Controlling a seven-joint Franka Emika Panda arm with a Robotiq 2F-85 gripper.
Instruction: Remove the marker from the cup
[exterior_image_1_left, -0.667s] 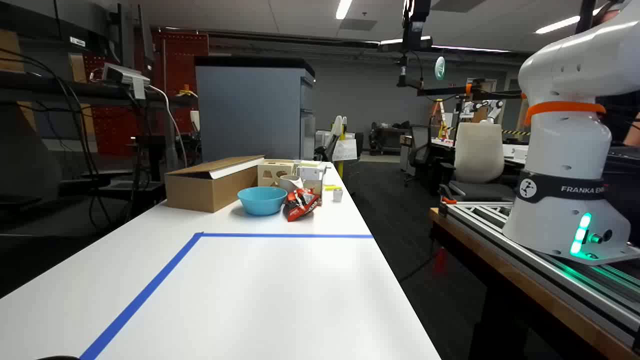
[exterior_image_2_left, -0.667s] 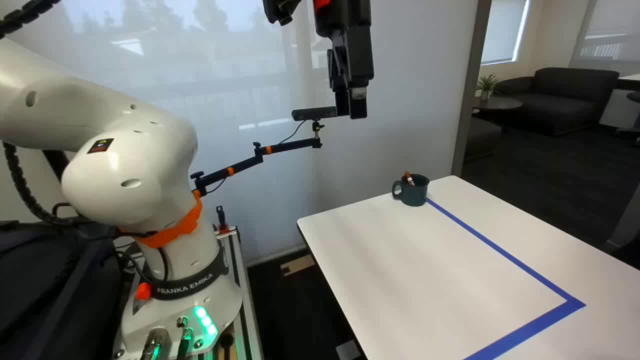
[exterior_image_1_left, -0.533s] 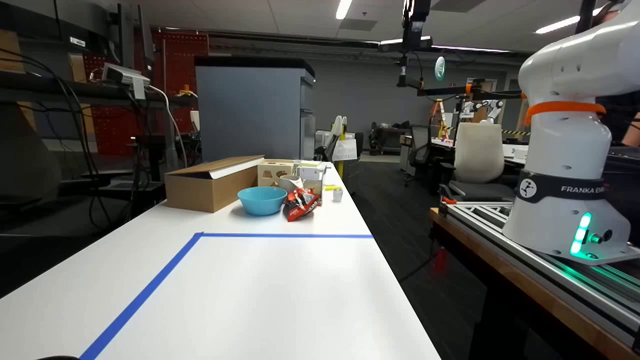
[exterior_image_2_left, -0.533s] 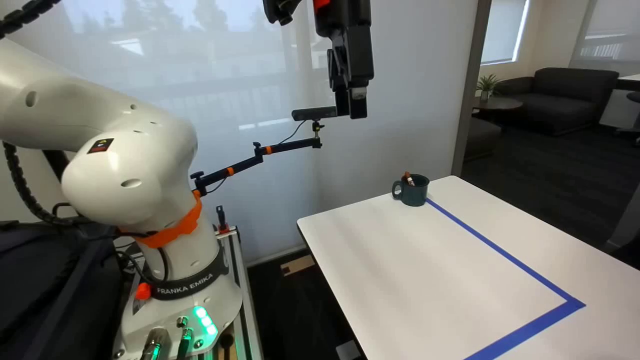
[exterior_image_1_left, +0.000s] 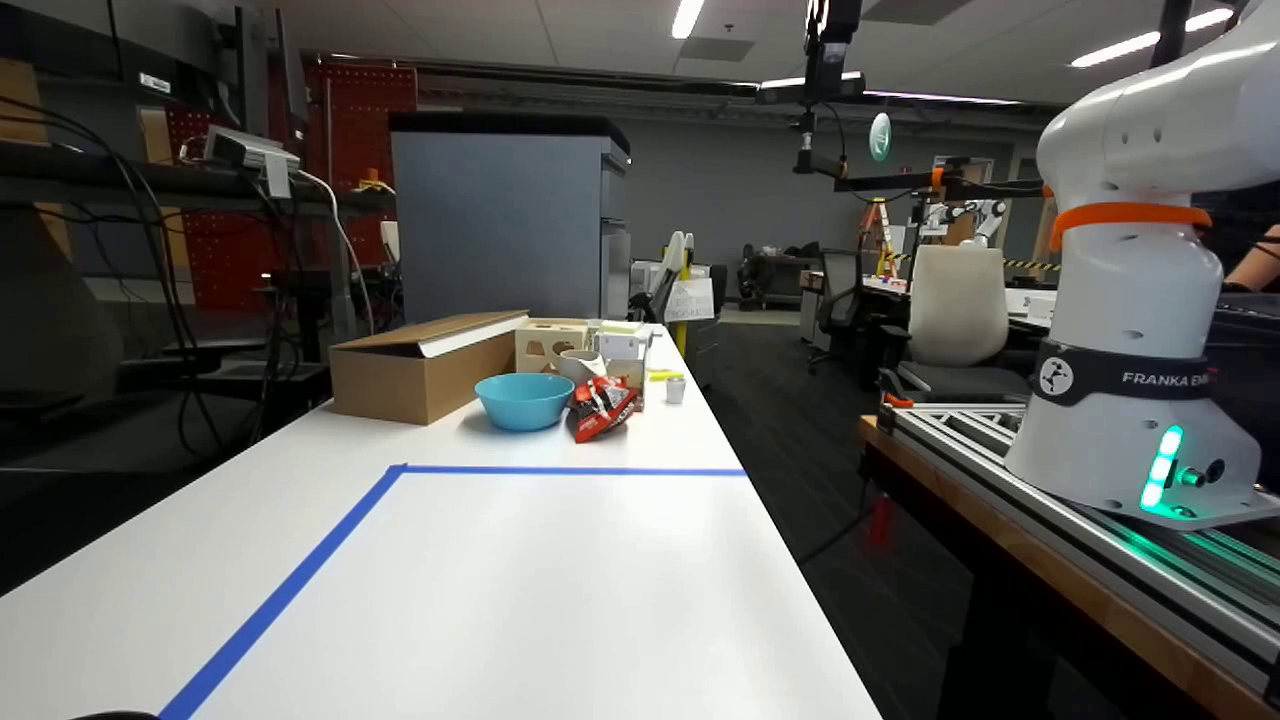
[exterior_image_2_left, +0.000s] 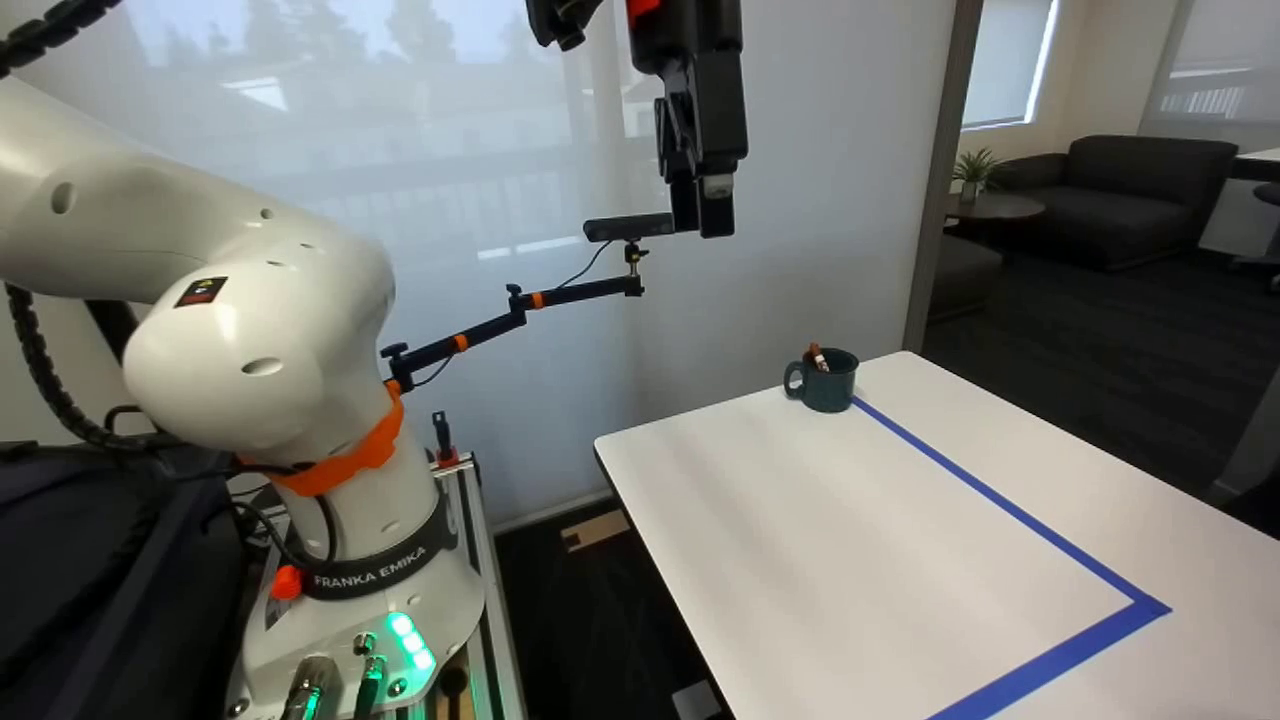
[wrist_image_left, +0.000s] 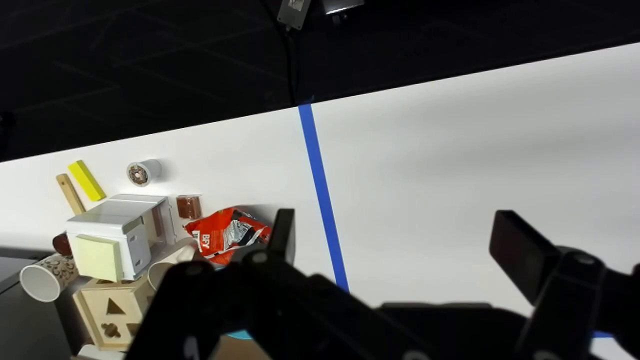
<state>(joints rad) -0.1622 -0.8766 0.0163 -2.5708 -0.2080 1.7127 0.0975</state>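
Observation:
A dark green cup (exterior_image_2_left: 828, 388) stands upright at the far corner of the white table (exterior_image_2_left: 800, 520) in an exterior view, its handle facing left. The marker (exterior_image_2_left: 818, 358), reddish-brown and white, leans inside with its upper end above the rim; its lower part is hidden by the cup. High above the table and left of the cup in that view hangs my gripper (exterior_image_2_left: 702, 215), apart from both. In the wrist view the gripper (wrist_image_left: 392, 220) is open, its fingers wide apart with nothing between them. Neither cup nor marker can be made out in the wrist view.
Blue tape (exterior_image_2_left: 1000, 500) marks off part of the table. Beyond it are a blue bowl (exterior_image_1_left: 524, 402), a red snack bag (exterior_image_1_left: 602, 408), a cardboard box (exterior_image_1_left: 425, 372), a white holder (wrist_image_left: 120, 225) and a wooden shape box (wrist_image_left: 110, 312). A camera arm (exterior_image_2_left: 480, 325) reaches out behind the gripper.
The robot arm, the cup and the marker have not moved. At the right edge of an exterior view, someone partly visible behind the robot has shifted.

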